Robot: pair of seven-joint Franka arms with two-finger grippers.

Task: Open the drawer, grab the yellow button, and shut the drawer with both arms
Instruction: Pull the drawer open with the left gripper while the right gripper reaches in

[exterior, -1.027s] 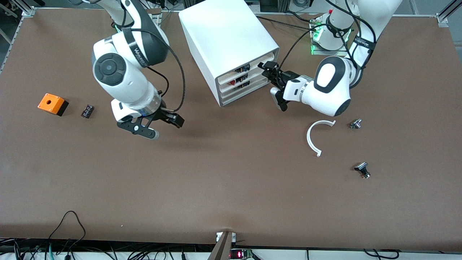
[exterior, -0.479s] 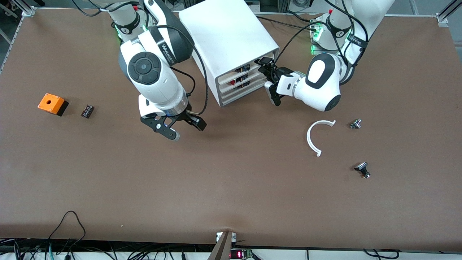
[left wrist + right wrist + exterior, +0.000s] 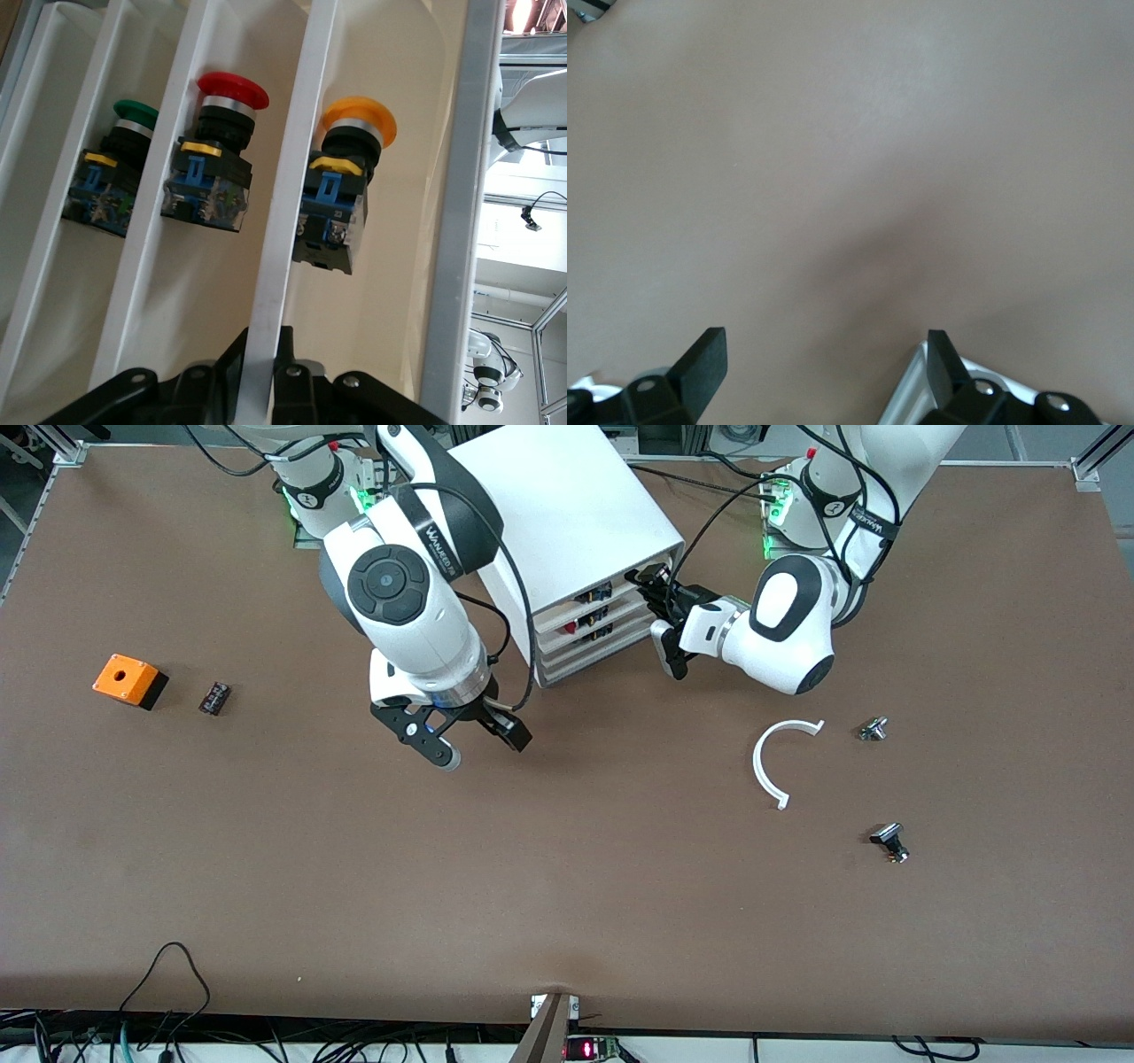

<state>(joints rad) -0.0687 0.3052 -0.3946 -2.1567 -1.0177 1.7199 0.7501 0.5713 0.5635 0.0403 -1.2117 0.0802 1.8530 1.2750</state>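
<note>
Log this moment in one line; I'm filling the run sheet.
step: open drawer | left gripper: shut on drawer front edge | right gripper: open, over table by cabinet | button: in drawer

One cabinet (image 3: 567, 522), four drawers, three push buttons, two arms, one orange box (image 3: 128, 679).

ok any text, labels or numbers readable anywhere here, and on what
Band on the right arm above its wrist: white lettering, too blurred to read.
Band on the left arm: white lettering, too small to read.
Yellow tab on the button in the drawer: no marking legible.
Nothing else carries text.
</note>
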